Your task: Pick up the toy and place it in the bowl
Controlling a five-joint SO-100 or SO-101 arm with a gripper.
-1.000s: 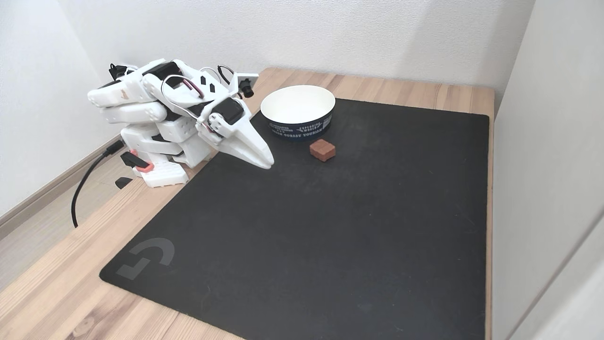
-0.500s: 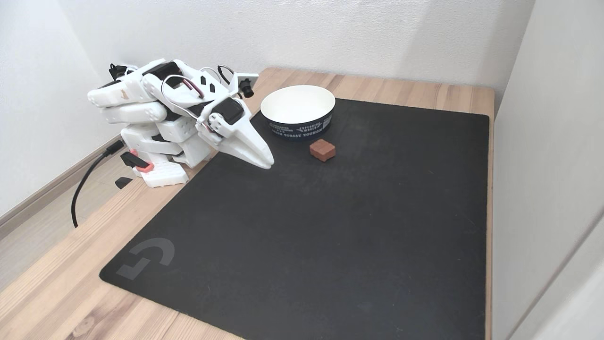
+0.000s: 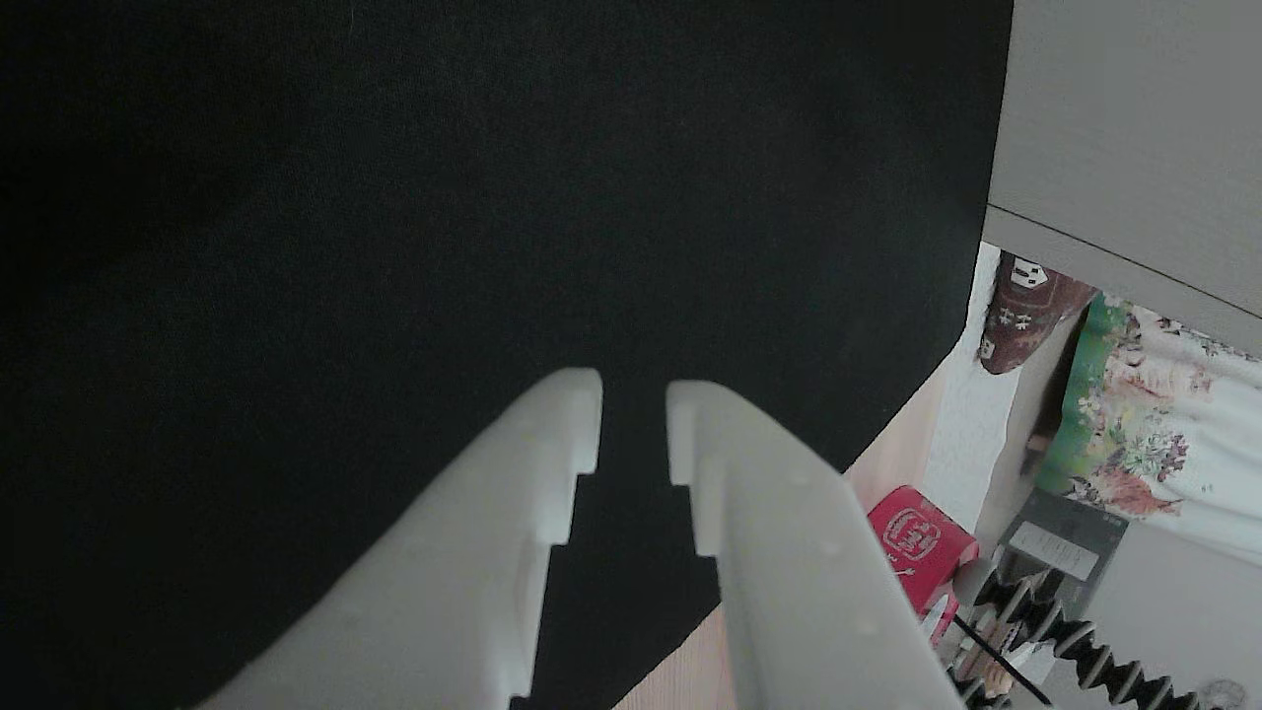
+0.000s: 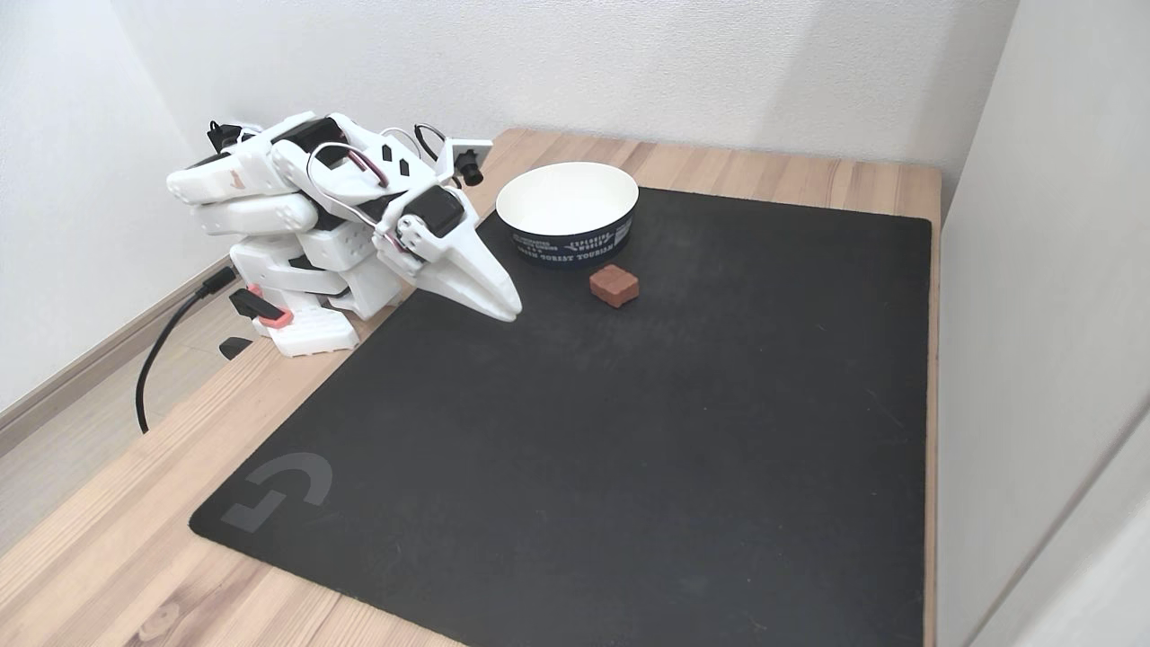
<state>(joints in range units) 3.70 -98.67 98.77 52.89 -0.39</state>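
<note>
Toy: a small dull-red cube (image 4: pixel 614 286) with rounded edges and mottled faces, lying on the black mat just in front of the bowl, not touching it, and free of the gripper.
Bowl: a round paper-like vessel (image 4: pixel 568 235), plain off-white inside, with a dark blue outer wall printed in white lettering; it stands empty at the far edge of the mat.
Mat: a large black sheet (image 4: pixel 629 431) with a fine matte texture and a grey logo at one near corner, laid on a pale wood-grain table (image 4: pixel 108 557).
Gripper: white plastic, tapering to a beak-like point (image 4: pixel 508 312) in the fixed view, to the left of the toy and apart from it. The other view (image 3: pixel 633 419) shows the two fingers parted by a narrow gap with nothing between them, only bare mat beyond.
Arm: white, folded low over its base, with thin wires looped along it.
Step in hand: judged to be the reach toward the toy, not yet begun.
Doing it well: the gap looks narrower than the cube, so the fingers likely need to spread wider first, then come down squarely over two opposite flat faces, keeping clear of the bowl wall close behind.
</note>
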